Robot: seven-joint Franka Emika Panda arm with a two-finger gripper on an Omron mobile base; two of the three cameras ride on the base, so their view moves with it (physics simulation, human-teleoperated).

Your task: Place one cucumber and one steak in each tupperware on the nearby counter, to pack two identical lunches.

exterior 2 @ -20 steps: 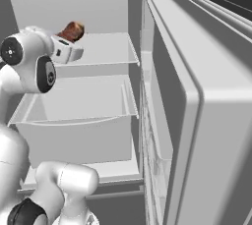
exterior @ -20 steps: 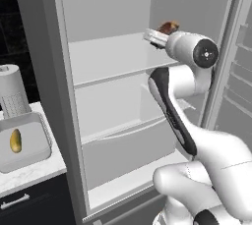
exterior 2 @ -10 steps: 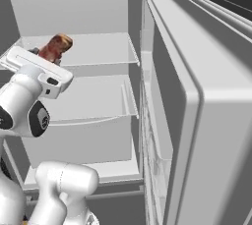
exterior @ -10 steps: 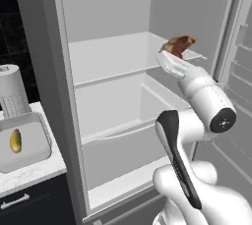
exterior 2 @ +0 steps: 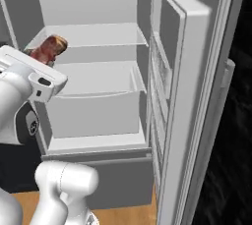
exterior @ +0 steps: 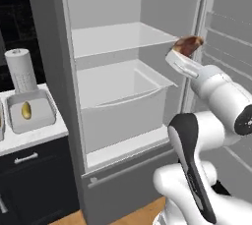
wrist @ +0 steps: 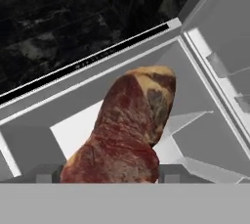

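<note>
Gripper (exterior: 187, 48) clamps lumpy brown-red marbled steak (wrist: 127, 130); fridge (exterior: 123, 27) smooth grey.

No readable text, labels, brands, numbers or signs on any surface.

Glossy white rounded arm (exterior: 216, 96), black joints.

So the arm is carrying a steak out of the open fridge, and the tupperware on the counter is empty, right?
Not quite: the tupperware on the counter already holds a cucumber, as the left base view shows. The rest stands: the jaws grip the steak outside the open fridge.
</note>
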